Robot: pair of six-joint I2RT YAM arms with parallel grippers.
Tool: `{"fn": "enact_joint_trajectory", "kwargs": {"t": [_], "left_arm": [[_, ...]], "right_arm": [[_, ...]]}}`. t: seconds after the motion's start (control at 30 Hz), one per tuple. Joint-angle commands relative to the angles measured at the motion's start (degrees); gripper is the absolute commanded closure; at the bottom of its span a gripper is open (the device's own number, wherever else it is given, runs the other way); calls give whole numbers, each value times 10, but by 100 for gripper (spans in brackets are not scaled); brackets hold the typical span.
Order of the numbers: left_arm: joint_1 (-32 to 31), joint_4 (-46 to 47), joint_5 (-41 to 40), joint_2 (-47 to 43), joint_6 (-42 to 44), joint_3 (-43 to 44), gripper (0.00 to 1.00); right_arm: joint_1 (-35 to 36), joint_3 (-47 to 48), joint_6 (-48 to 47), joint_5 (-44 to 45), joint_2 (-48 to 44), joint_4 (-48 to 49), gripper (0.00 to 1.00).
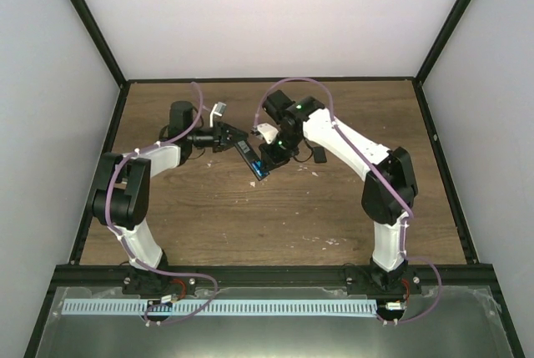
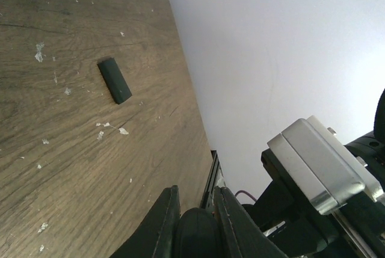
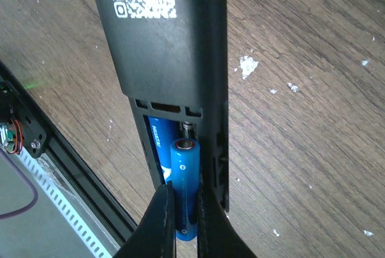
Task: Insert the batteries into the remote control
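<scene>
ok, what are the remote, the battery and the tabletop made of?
The remote looks like matte black moulded plastic: dull sheen, printed white code, moulded slots. The battery has a glossy blue wrap, probably film over metal, with a silvery end cap. The tabletop is wood or wood-look laminate with brown grain; cannot tell which.
</scene>
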Motion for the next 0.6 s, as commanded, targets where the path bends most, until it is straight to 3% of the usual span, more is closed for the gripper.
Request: {"fn": "enact_joint_trajectory", "kwargs": {"t": [0.0, 0.57], "left_arm": [[-10, 22, -3, -16, -11, -6, 100], [-12, 87, -7, -22, -73, -22, 100]], "right_arm": [[5, 29, 5, -6, 15, -15, 99], [7, 55, 10, 24, 29, -38, 94]]}}
